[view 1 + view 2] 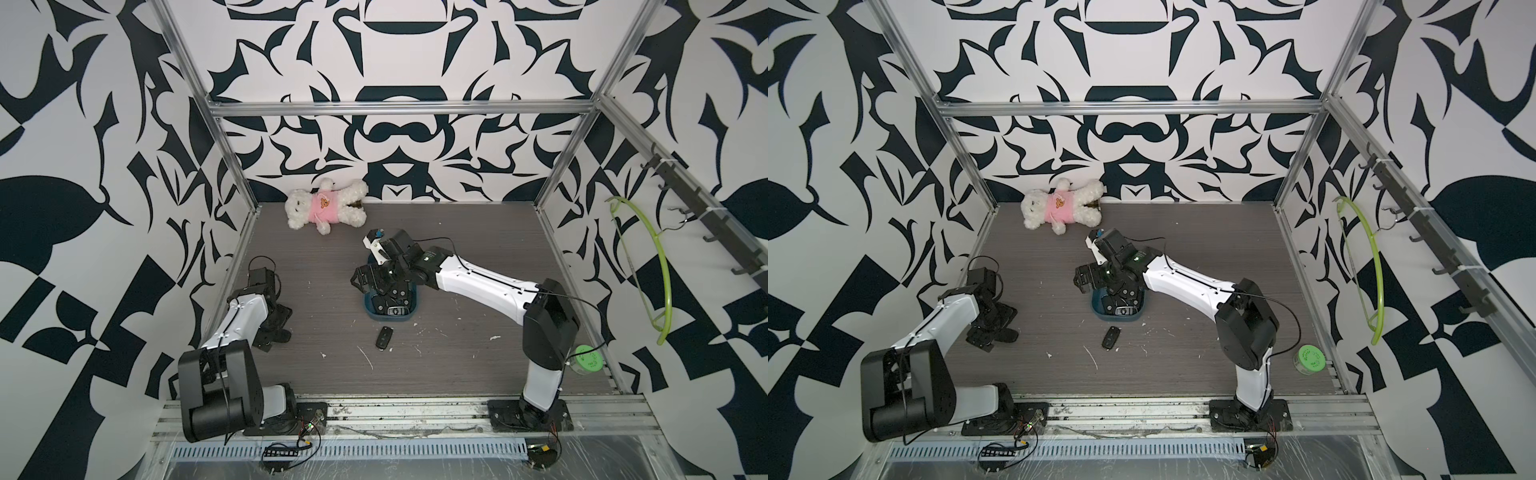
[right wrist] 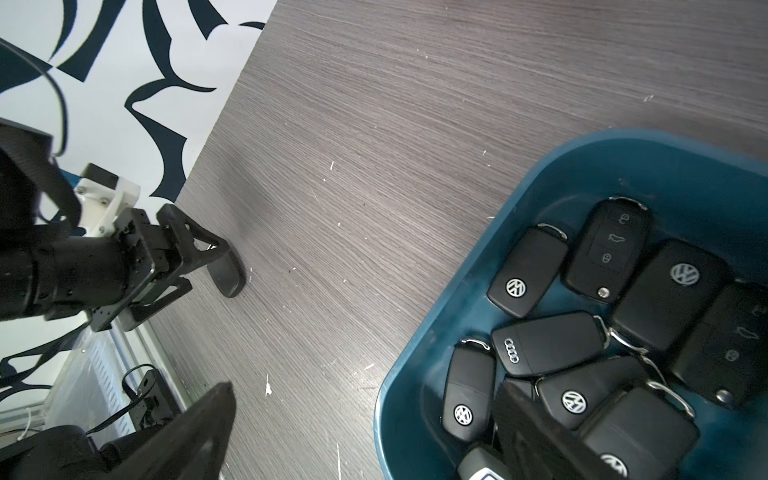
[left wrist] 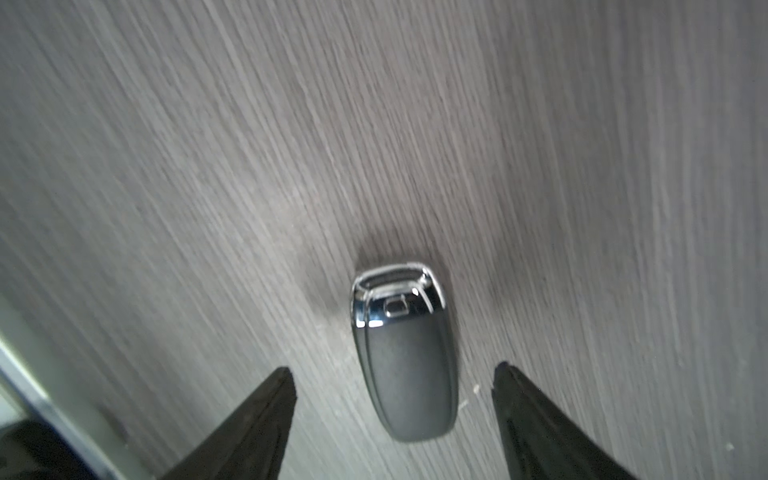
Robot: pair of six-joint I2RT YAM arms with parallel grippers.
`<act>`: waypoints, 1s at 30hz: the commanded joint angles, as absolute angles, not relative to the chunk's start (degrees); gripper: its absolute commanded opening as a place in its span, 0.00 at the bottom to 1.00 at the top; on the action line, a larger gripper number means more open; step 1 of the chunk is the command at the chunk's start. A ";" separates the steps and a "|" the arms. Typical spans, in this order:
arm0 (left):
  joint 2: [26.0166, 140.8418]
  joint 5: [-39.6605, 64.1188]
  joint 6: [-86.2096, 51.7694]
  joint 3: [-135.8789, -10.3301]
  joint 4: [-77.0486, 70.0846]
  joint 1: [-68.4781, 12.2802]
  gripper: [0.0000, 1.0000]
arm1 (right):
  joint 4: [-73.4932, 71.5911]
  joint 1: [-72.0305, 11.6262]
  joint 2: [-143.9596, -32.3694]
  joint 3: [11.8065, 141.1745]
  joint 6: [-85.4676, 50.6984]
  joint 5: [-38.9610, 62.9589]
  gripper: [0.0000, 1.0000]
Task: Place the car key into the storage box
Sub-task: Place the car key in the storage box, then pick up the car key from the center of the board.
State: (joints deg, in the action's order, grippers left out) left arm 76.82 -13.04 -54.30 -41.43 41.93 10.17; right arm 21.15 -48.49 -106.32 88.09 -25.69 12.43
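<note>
L gripper (image 3: 394,368) open astride car key (image 3: 405,353), visible 2 wrist views, partly in top views; R gripper (image 2: 365,386) open over storage box (image 2: 685,174) rim.

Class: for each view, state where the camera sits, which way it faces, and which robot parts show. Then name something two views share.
Top views: high over the front rail, facing down at the table; left arm, right arm, bear, box show.
Left wrist: on the left arm, facing down past the open left gripper at a key.
Right wrist: on the right arm, facing down at the box; right gripper shows.
Shared: both wrist views show that key and left gripper.
</note>
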 commanded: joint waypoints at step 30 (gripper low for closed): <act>78.30 -8.93 -48.43 -41.38 38.18 10.78 0.32 | 20.83 -48.77 -104.60 87.33 -28.98 10.98 1.00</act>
State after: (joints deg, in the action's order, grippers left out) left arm 80.27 -10.52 -49.45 -40.53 36.01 10.76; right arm 21.52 -48.49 -106.32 87.88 -27.77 11.99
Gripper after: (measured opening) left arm 0.427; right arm 0.997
